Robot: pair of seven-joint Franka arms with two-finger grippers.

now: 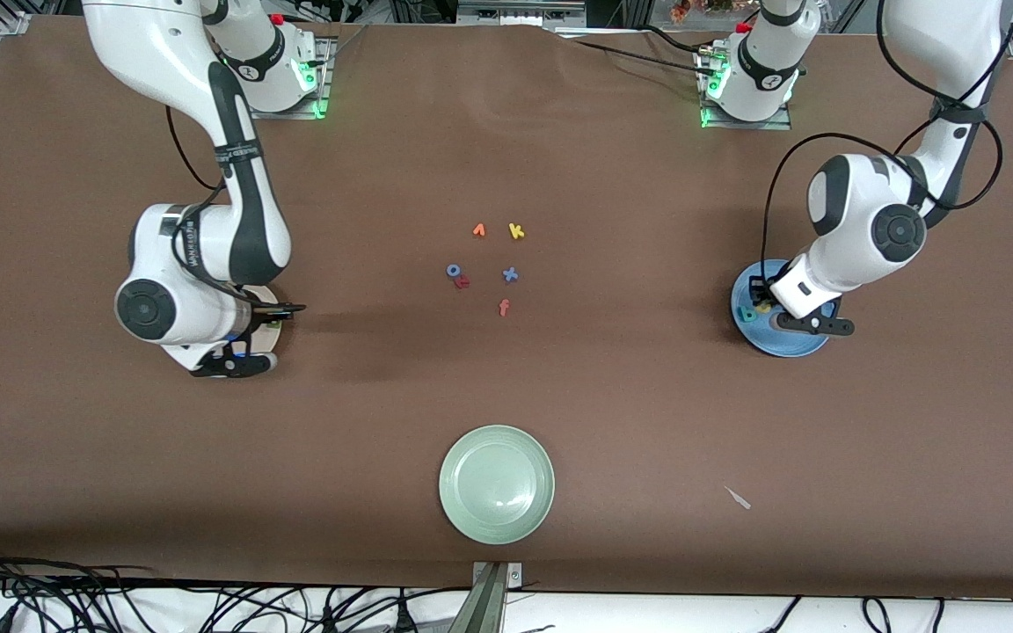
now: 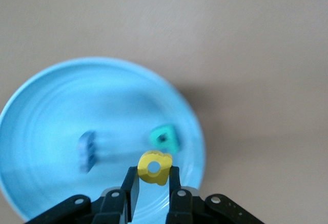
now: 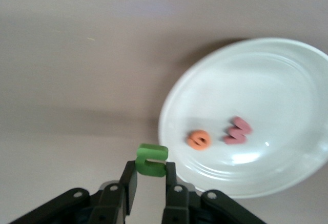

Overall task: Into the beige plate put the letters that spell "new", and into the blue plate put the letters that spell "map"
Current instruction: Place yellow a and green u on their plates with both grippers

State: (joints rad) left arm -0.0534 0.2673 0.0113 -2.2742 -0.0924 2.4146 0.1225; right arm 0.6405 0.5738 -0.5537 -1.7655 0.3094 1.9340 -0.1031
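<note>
Nearest you lay the pale green plate, unused, while your left pincer held the yellow a over the blue plate and your right pincer held the green n beside the beige plate, each ready for dropping.

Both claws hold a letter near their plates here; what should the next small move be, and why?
Probably the left claw should open: its yellow a hangs over the blue plate, where the blue m and teal p already lie. The right claw should first shift inward, since its green n sits at the beige plate rim, beside the orange e and w.
</note>
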